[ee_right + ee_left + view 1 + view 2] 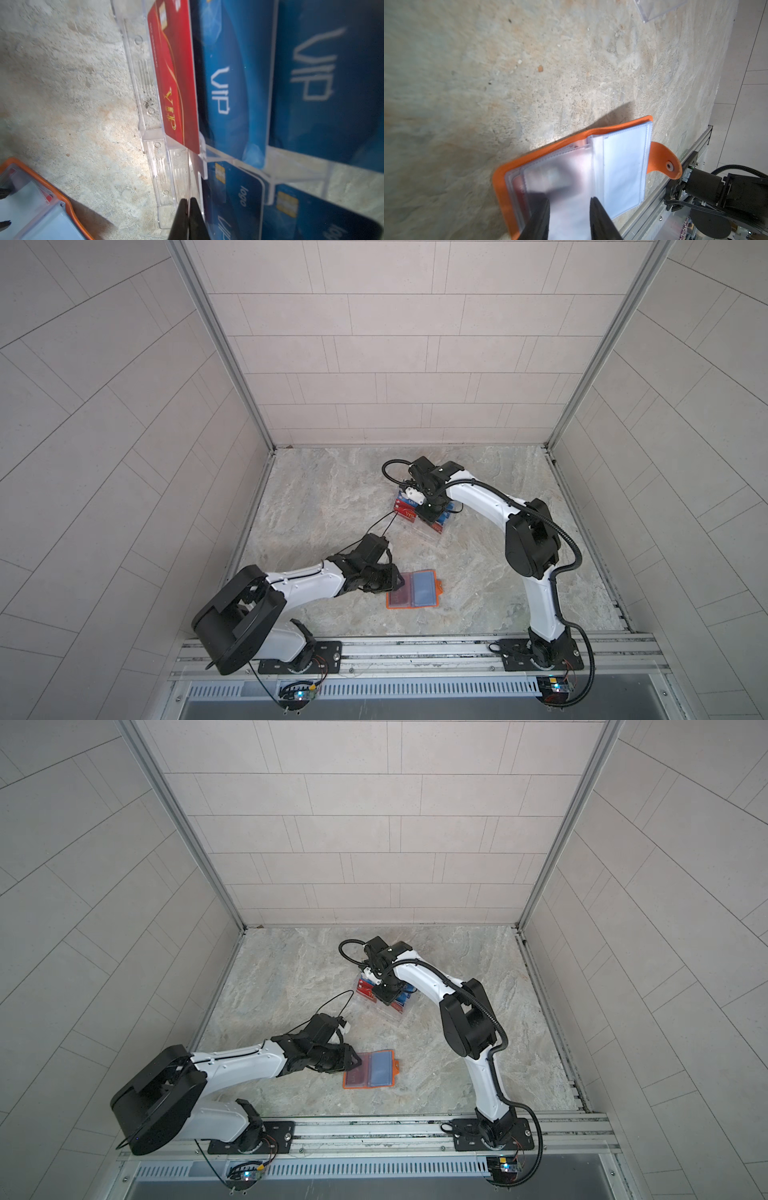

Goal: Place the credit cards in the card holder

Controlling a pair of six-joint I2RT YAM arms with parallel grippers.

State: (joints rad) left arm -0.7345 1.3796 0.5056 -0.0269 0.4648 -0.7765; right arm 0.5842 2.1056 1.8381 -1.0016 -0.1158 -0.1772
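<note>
Two arms divide the work in both top views. The left end effector (398, 582) sits at the left edge of the opened card holder (422, 588), which lies flat on the stone-patterned surface (332, 497) near the front rail. Farther back, the right end effector (428, 512) reaches down into a clear acrylic stand (417, 530), where the credit cards (405, 512) stand in tiers.

In the left wrist view the black fingers (539, 216) stand apart over a frosted plastic sleeve (571, 176); whether they press on it cannot be told. The holder's cover is bright orange and leather-like, and its rounded snap tab (663, 159) is flung outward. A reddish tint behind the sleeves suggests one card is already seated.

In the right wrist view the fingers (180, 216) are pressed together at the stand's front ledge, with a thin pale edge between them. Whether that edge is a card or an acrylic lip cannot be told. A glossy red card (176, 83) with gold lettering stands in its slot beside blue cards (228, 87).

The step in hand looks like drawing a card from the stand while the other arm steadies the holder. The next move calls for a straight lift clear of the slot, then feeding the stiff, slick edge squarely into a sleeve mouth.
</note>
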